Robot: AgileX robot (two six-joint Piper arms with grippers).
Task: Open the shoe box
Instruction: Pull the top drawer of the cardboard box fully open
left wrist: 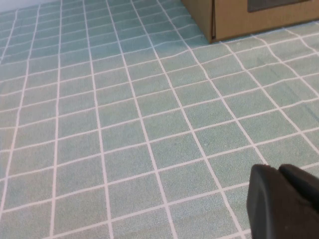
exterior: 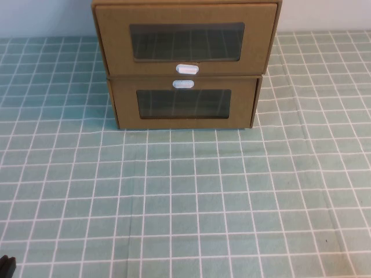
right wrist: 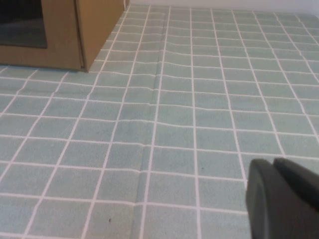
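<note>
Opening not yet begun: both arms parked, 2 stacked boxes shut at the far side of the table.

The upper shoe box sits on the lower shoe box. Both are matte brown cardboard with flat fronts, dark rectangular windows and a small glossy white pull tab, the upper tab just above the lower tab. The left gripper and right gripper hover low over the green grid-printed tablecloth, well apart from the boxes, each with its black fingers pressed together and holding nothing. I judge the next move calls for reaching a tab, parting the fingers, pinching that thin tab squarely and pulling straight; light cardboard may slide.
</note>
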